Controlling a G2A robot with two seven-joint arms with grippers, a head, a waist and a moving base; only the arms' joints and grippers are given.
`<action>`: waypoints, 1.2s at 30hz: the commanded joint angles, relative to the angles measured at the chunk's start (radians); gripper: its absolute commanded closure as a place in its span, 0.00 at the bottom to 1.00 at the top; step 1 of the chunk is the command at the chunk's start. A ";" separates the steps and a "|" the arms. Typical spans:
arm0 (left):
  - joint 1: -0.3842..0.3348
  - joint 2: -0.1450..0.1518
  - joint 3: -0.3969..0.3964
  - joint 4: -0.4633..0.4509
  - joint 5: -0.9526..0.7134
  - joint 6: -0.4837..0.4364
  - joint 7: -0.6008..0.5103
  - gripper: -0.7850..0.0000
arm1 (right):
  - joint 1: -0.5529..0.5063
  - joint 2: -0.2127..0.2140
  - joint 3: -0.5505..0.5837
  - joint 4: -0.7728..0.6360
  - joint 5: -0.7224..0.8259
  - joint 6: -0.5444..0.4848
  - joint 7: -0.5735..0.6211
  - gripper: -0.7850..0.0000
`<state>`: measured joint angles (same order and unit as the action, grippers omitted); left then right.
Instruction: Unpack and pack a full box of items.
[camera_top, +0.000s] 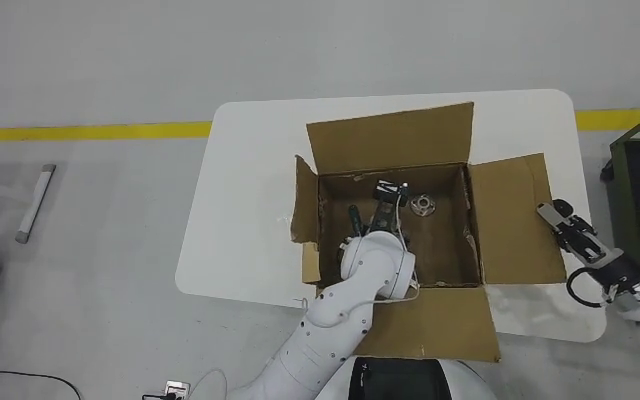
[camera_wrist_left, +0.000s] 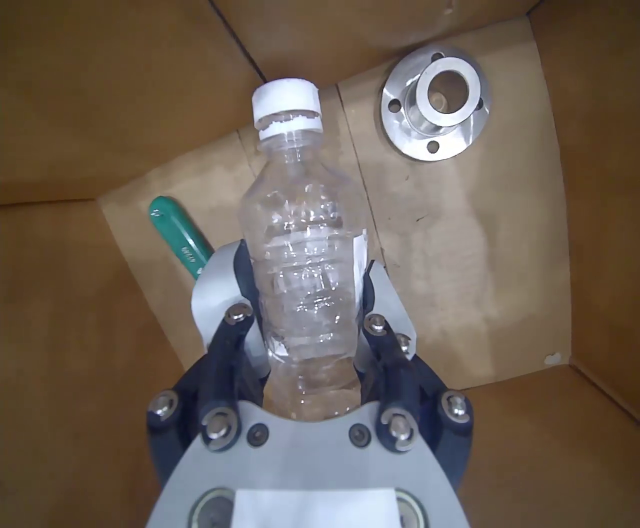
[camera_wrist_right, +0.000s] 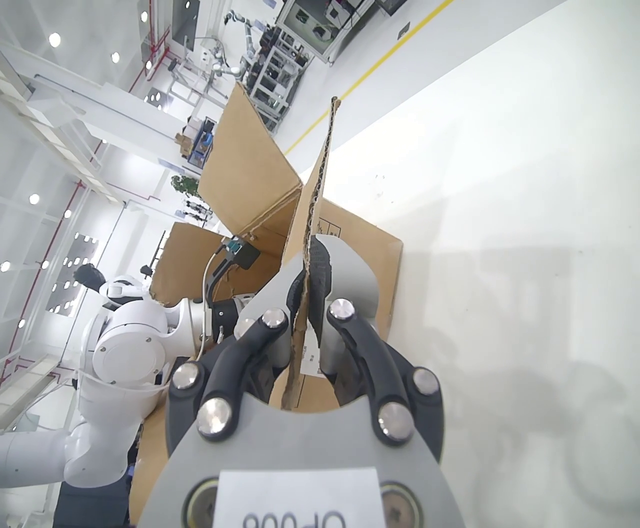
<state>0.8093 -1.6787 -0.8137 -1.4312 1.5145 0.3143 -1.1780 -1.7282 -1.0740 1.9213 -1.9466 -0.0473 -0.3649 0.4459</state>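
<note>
An open cardboard box stands on the white table. My left gripper is down inside the box, shut on a clear plastic bottle with a white cap. On the box floor lie a metal flange, also seen from above as the flange, and a green-handled tool, partly hidden behind a gripper finger. My right gripper is shut on the edge of the box's right flap, and shows in the top view as the right gripper at that flap's outer edge.
All box flaps are folded outward. A dark green object stands at the right edge beside the table. A yellow floor line runs behind the table. Bare table lies left of the box.
</note>
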 joint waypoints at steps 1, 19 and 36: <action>0.003 -0.002 -0.005 -0.027 0.003 -0.005 0.000 1.00 | 0.007 0.001 0.010 0.004 0.001 0.002 -0.003 1.00; -0.011 -0.014 -0.070 -0.405 0.077 -0.082 -0.044 1.00 | -0.001 0.000 0.103 0.022 0.012 0.014 -0.025 1.00; -0.009 0.005 -0.305 -0.620 0.325 -0.213 -0.081 1.00 | -0.036 -0.006 0.129 0.015 0.013 0.023 -0.030 1.00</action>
<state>0.7998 -1.6748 -1.0999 -2.0456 1.8284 0.1064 -1.2610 -1.7623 -1.0795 2.0515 -1.9305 -0.0336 -0.3429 0.4170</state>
